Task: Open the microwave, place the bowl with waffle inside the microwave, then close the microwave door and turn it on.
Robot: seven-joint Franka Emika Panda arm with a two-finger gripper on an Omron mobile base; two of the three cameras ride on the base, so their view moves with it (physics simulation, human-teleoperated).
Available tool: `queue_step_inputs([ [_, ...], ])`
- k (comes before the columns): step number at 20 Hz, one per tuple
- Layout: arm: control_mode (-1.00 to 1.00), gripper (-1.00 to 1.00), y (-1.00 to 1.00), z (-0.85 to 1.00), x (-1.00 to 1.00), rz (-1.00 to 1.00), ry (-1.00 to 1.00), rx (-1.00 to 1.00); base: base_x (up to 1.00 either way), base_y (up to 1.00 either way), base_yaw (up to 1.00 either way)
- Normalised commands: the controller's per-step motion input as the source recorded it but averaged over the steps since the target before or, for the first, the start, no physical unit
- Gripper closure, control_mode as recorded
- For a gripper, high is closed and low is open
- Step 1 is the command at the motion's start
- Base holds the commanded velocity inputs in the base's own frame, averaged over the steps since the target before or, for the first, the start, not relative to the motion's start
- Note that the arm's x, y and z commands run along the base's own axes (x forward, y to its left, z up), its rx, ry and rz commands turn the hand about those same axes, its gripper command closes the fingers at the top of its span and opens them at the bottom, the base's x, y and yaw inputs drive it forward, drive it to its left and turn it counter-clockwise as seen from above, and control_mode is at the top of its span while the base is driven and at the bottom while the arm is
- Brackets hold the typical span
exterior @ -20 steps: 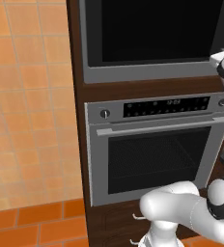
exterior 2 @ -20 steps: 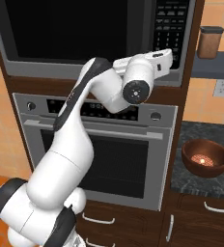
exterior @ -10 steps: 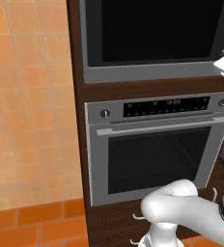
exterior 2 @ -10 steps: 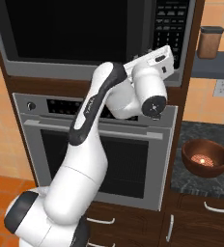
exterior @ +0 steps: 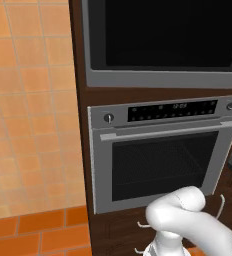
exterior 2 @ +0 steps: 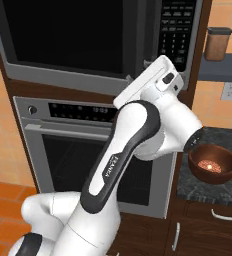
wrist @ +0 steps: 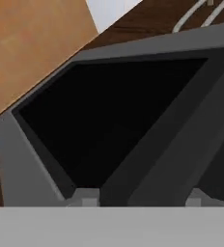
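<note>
Two fingertips (wrist: 90,195) of the gripper (wrist: 142,197) stand apart astride the microwave door (exterior 2: 63,35) handle bar (not pinching); microwave (exterior: 163,45) above the oven (exterior: 158,155); bowl (exterior 2: 213,165) on counter at right; keypad writing unreadable, arm lettering too small

My two base cameras face the oven (exterior: 160,155) from left and right, sharing it and the microwave (exterior 2: 88,42) above; my hand camera sits close against the microwave door (wrist: 109,120).
</note>
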Motion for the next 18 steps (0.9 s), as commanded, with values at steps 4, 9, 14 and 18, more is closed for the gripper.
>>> queue_step_inputs([
  [4, -1.0, 1.0, 0.0, -0.84, -1.0, 0.39, 0.0, -0.18, 0.0, 0.0, 0.0],
  [9, -1.0, -1.0, 0.09, -1.0, -1.0, 0.27, 0.0, -0.28, 0.0, 0.0, 0.0],
  [14, -1.0, -1.0, -0.23, -0.27, -1.0, 0.12, -0.26, -0.39, 0.0, 0.0, 0.0],
  [18, -1.0, -1.0, -0.95, 0.05, -0.45, 0.06, -0.22, -0.31, 0.0, 0.0, 0.0],
])
